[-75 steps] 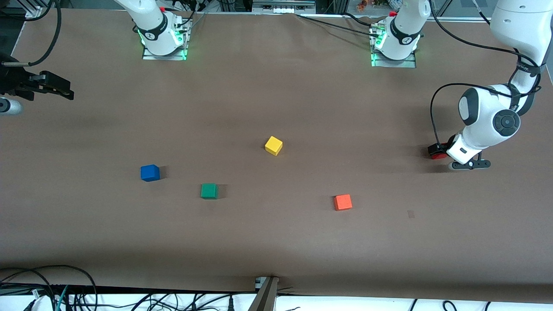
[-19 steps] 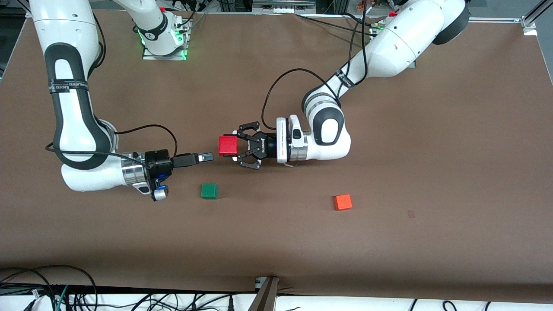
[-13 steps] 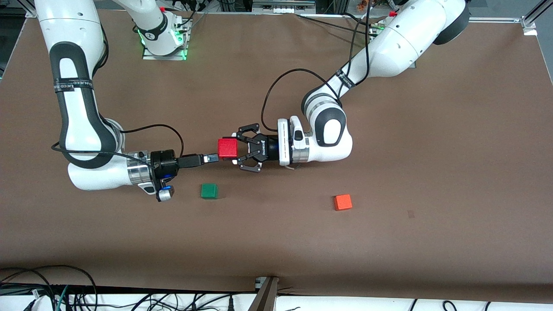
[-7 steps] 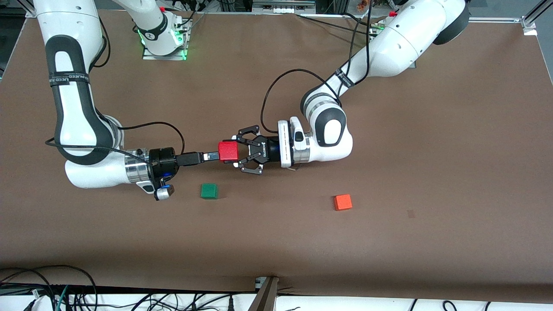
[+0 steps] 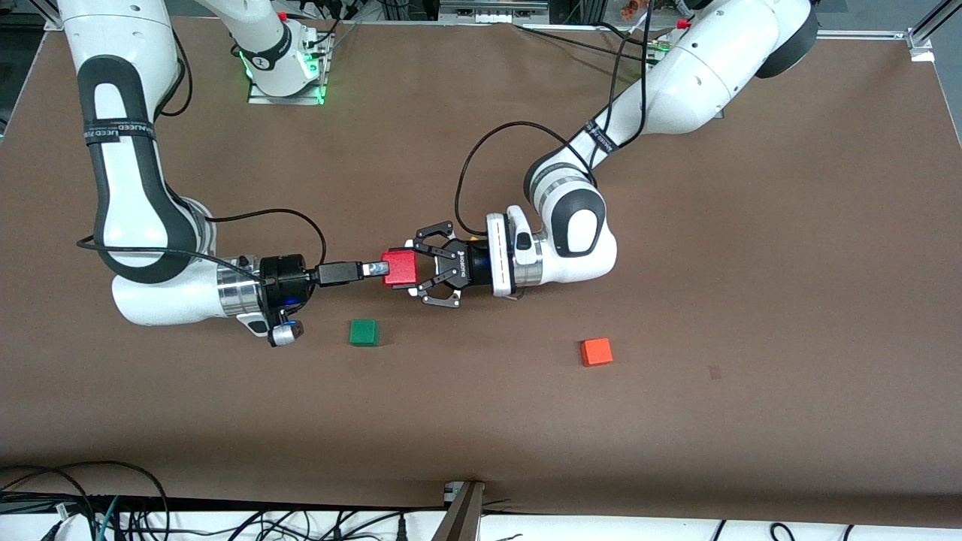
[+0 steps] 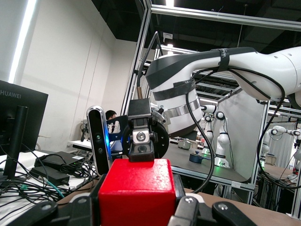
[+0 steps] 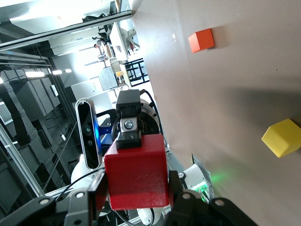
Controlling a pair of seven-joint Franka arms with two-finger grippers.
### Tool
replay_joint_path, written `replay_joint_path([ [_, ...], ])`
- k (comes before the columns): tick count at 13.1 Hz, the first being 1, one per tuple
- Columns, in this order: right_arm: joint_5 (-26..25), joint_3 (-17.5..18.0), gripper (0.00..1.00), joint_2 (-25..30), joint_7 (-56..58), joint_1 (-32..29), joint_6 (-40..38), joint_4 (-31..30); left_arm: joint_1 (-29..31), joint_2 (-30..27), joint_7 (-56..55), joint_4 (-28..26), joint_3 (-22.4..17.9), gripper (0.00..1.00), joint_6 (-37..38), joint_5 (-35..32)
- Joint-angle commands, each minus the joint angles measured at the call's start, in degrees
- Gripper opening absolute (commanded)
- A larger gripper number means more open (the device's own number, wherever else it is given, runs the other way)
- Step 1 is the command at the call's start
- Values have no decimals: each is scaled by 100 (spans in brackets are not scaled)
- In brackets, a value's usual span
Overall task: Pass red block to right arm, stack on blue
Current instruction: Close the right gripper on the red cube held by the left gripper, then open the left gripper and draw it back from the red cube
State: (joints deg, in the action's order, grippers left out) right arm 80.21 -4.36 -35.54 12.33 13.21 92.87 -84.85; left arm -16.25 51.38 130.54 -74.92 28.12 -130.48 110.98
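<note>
Red block [image 5: 400,268] between left gripper [image 5: 421,269] claws (airborne)

The blue cube is hidden from every view; the yellow cube [image 7: 282,137] goes almost unseen from the front, under the left arm's wrist [image 5: 518,252].

The red block [image 5: 399,268] has plain matt faces, smooth like painted wood or foam, though which cannot be told. The green cube [image 5: 364,331] and orange-red cube [image 5: 597,352] look equally matt. The table [image 5: 751,300] wears a dull brown, paper-like sheet. Both arms have glossy white plastic shells; the right arm [image 5: 128,173] shows a brushed silver metal wrist ring.
</note>
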Motion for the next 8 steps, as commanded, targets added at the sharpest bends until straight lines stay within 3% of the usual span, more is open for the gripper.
replay_joint_path([
  [1, 109, 41, 35, 126, -3, 85, 90, -137, -28, 66, 120, 118, 9, 0, -39, 134],
  [2, 100, 41, 35, 126, -3, 94, 117, -128, -28, 57, 112, 118, 9, 0, -39, 143],
  [3, 100, 41, 35, 126, -3, 120, 117, -128, -28, 57, 155, 118, 9, 28, -4, 143],
  [4, 92, 41, 34, 126, -3, 120, 117, -137, -19, 57, 269, 110, -8, 99, 22, 82],
  [8, 22, 6, 32, 126, -3, 103, 82, -93, 122, 4, 437, -13, 35, 100, 31, 152],
])
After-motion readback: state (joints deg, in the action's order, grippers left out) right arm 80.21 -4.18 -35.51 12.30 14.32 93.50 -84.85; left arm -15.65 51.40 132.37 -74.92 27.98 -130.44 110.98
